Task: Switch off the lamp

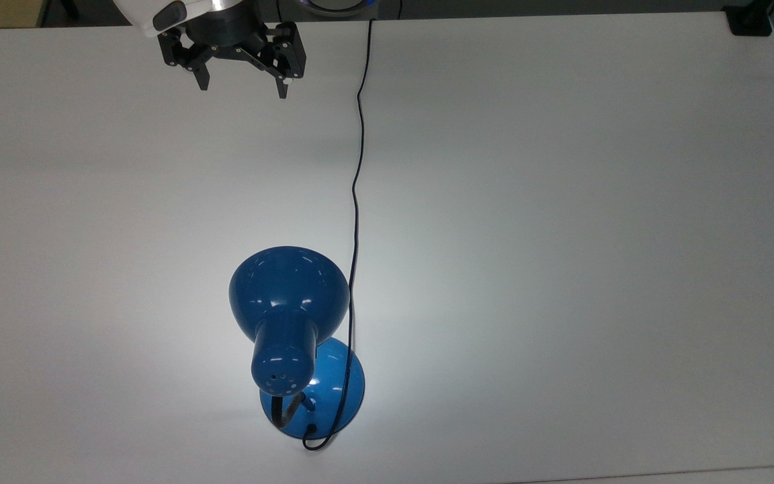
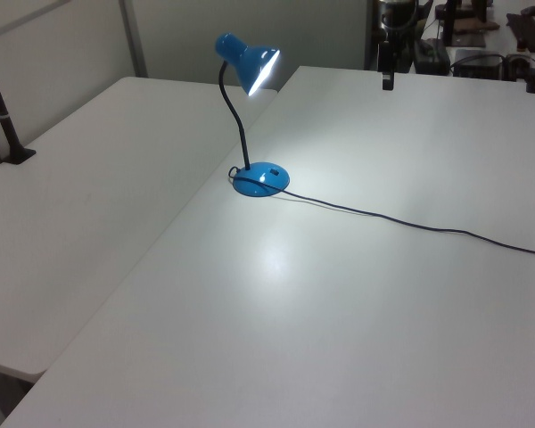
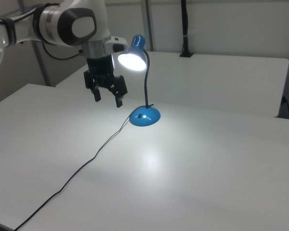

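— Biggest risk from here? Likely tipping the lamp (image 1: 289, 316): light base, tall bendy neck, so a sideways knock at the switch could topple it. Could also snag the cord (image 1: 358, 154).

— And the gripper (image 1: 244, 84)? Wide open, holding nothing, high and well apart from the lamp.

— Lamp's look? Glossy blue, lit, shade tilted down, standing mid-table (image 1: 595, 235).
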### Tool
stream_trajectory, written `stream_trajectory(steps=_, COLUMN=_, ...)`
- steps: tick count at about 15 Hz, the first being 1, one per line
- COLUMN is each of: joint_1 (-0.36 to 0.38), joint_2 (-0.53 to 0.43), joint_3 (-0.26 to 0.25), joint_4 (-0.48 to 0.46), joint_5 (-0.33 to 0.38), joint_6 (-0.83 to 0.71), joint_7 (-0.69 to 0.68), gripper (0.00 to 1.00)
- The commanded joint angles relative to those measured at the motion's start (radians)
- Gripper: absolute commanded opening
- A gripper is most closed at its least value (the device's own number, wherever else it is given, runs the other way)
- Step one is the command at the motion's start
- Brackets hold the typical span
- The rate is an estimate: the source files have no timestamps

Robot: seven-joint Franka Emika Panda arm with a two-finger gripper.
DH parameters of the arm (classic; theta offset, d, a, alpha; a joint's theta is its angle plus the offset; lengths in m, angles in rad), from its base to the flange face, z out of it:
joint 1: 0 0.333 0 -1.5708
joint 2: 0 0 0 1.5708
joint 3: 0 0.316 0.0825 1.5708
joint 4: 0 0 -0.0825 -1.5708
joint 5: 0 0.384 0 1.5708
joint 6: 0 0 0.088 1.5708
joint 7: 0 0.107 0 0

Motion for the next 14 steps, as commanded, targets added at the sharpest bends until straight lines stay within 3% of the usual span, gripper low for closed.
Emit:
stream_trajectory(steps=1, joint_1=0.0, joint_2=-0.011, joint_3=-0.001, joint_4=0.008, joint_5=-0.015, joint_6=-0.026, joint_7=0.003, gripper=1.0)
stream_trajectory(steps=14, joint_1=-0.003, joint_2=-0.009, joint_3=-0.001, joint_4=0.014, joint_5=-0.018, joint_6=-0.022, joint_7=0.001, gripper=1.0)
